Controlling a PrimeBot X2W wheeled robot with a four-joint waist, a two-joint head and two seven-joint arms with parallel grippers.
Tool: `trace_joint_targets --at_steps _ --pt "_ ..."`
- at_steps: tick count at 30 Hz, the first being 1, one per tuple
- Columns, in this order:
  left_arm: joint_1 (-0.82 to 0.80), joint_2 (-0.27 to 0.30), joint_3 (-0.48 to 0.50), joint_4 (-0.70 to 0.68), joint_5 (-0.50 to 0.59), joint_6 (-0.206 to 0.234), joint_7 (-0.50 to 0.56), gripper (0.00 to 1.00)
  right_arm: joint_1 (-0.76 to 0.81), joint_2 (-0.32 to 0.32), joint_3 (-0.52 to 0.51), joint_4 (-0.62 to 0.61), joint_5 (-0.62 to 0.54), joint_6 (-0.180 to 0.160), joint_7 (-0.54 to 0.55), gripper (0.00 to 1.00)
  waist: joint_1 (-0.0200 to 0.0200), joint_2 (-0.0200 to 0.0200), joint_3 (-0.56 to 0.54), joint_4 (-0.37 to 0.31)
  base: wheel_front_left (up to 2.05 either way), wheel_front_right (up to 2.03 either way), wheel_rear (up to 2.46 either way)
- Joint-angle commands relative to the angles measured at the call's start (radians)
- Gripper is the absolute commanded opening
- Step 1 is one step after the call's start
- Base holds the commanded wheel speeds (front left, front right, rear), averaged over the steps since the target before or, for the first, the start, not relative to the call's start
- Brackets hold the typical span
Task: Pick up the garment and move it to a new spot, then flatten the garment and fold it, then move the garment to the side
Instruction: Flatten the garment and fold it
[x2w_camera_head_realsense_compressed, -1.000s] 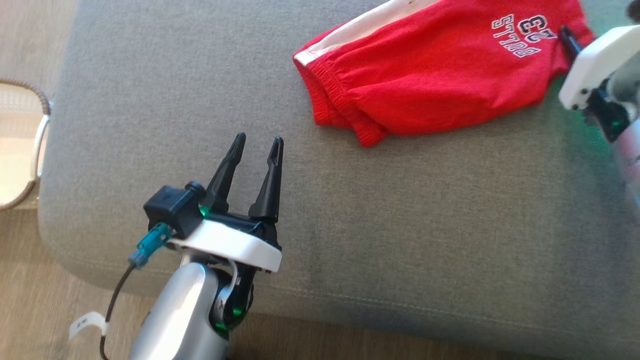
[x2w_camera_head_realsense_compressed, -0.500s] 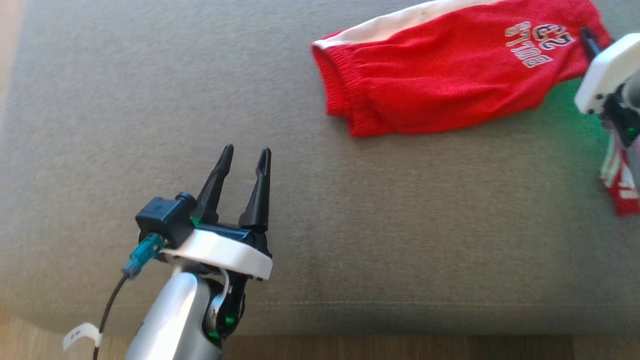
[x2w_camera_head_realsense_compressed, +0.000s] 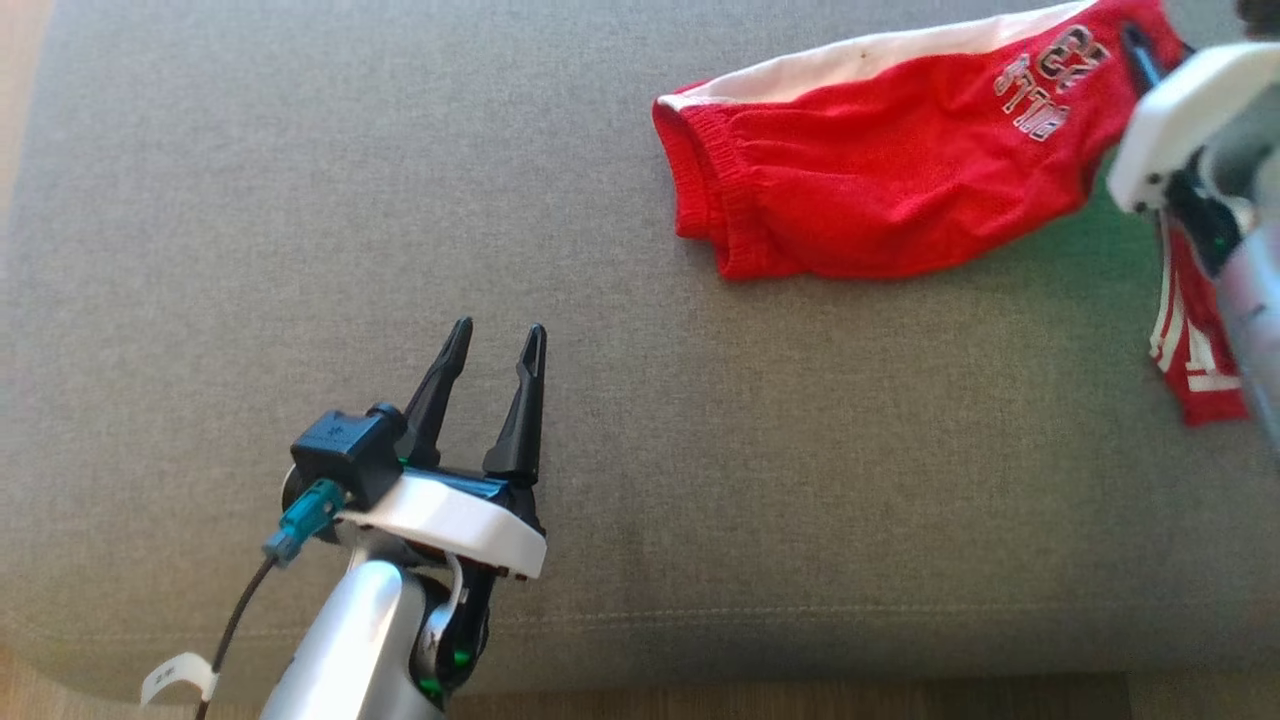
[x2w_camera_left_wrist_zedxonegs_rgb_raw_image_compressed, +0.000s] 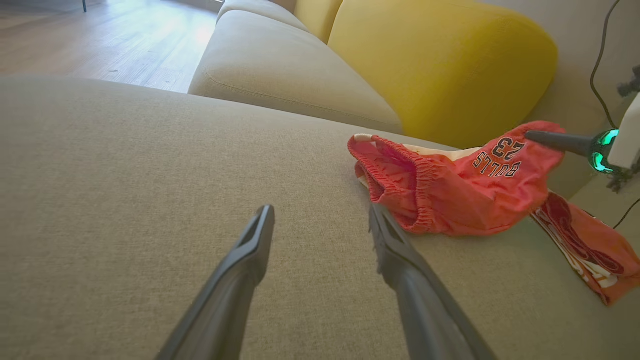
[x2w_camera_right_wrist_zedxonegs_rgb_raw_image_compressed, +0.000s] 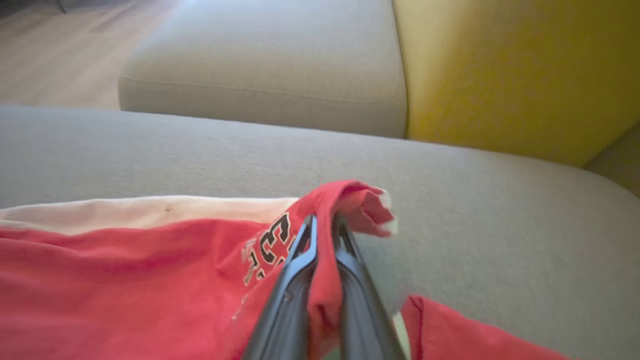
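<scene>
Garment: The red shorts (x2w_camera_head_realsense_compressed: 880, 180) are seen on the grey sofa seat (x2w_camera_head_realsense_compressed: 300, 250), far over on the right side in the head view.
Long way: The shorts are stretched from left to right. The waistband end (x2w_camera_head_realsense_compressed: 700, 170) is pointed left, and the corner with the number print (x2w_camera_head_realsense_compressed: 1040, 80) is lifted up at the right.
Right end effector: The right end effector (x2w_camera_right_wrist_zedxonegs_rgb_raw_image_compressed: 324, 222) is pinched almost closed, and a thin fold of red cloth beside the print is caught between its two fingers.
Left end effector: The left end effector (x2w_camera_head_realsense_compressed: 500, 328) is spread wide over the near part of the seat, and nothing is held in it.
Which way: From the left end effector, the shorts are found ahead and to the right, well apart. The waistband end is the part nearest to it.
Nearer arm: The shorts are already gripped by the right arm, so the carry is likely to be done by that arm.
Loose part: A striped red leg (x2w_camera_head_realsense_compressed: 1190, 350) is seen low at the right, under the right arm.
Guess: The waistband end may be dragged along the seat when the corner is pulled.
</scene>
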Motion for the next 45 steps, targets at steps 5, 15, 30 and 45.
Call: trace_joint_targets --at_steps 5,15,30,45 --pt "0.01 0.005 0.024 -0.023 -0.011 0.005 -0.005 1.0 -0.063 0.087 0.07 -0.061 -0.046 0.0 -0.029 0.0 0.0001 0.0 -0.03 0.022 0.0 0.0 0.0" --pt "0.019 0.005 0.003 -0.026 -0.026 0.009 -0.005 1.0 -0.043 0.219 0.227 -0.132 -0.055 0.0 0.001 0.0 0.0001 0.0 -0.047 0.071 0.0 0.0 0.0" --pt "0.022 0.005 -0.01 -0.039 -0.042 0.014 -0.005 1.0 0.145 0.244 0.514 -0.328 0.136 0.0 0.131 0.45 0.0001 0.0 -0.028 0.079 0.0 0.0 0.0" --pt "0.047 0.005 0.027 -0.091 -0.007 0.046 -0.005 1.0 0.282 0.163 0.361 -0.491 0.252 0.0 -0.054 1.0 0.0001 0.0 -0.063 0.04 0.0 0.0 0.0"
